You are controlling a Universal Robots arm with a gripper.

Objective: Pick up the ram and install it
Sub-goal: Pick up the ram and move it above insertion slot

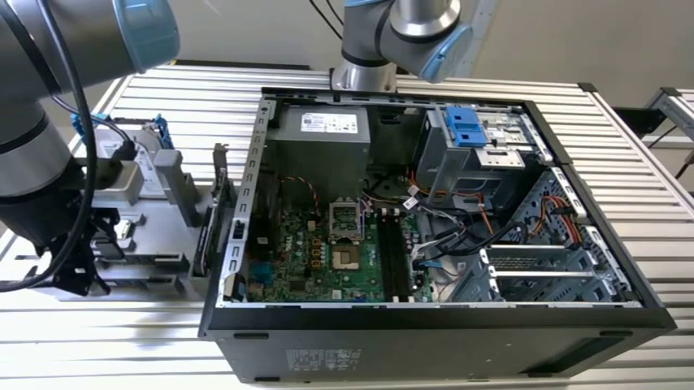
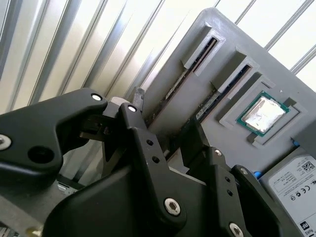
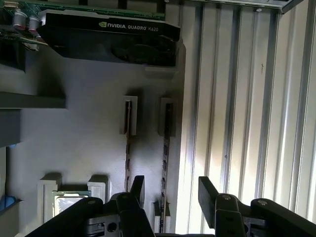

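Now pick-up step: my gripper [image 3: 172, 190] open, fingers [image 3: 137, 187] apart either side of ram [image 3: 166, 143], edge-up in grey holder [image 3: 89, 138] slot, 1 of 2 sticks. Not gripped yet. Closing likely needs fingers square on thin board.

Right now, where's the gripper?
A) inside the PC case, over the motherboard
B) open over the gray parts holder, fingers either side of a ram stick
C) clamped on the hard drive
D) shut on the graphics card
B: in the first wrist view the gripper hangs open over the gray parts holder, its fingers either side of the ram stick that sits in the slot nearer the holder's edge.
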